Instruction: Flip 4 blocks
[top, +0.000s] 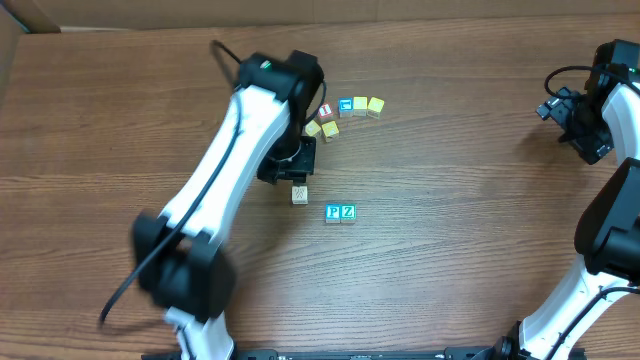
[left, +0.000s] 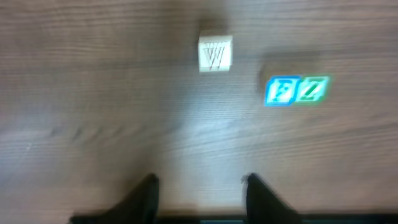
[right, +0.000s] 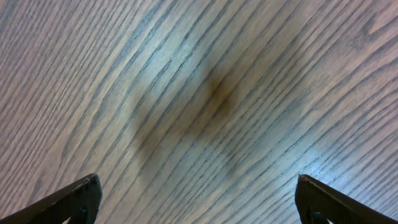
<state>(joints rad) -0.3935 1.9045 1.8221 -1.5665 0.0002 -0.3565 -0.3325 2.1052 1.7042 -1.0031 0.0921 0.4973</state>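
Whitish block (left: 215, 54) lies alone on the surface (left: 93, 112), at the near side of the left tool (left: 199, 194), which is partly open and empty, likely to grasp it. P block (top: 333, 212) and Z block (top: 348, 211) touch at its right; right tool (right: 199, 205) stands wide open, empty.

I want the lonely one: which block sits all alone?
The whitish block by the left gripper. The blue P and green Z touch each other, and the other cubes huddle together beyond the arm.

Bright overhead light is falling evenly on the brown wood-grain table (top: 450, 250), casting faint shadows. The left wrist view is blurring the blue wooden letter cube (left: 283, 91) and green wooden letter cube (left: 312, 89). Glare is glinting in the right wrist view.
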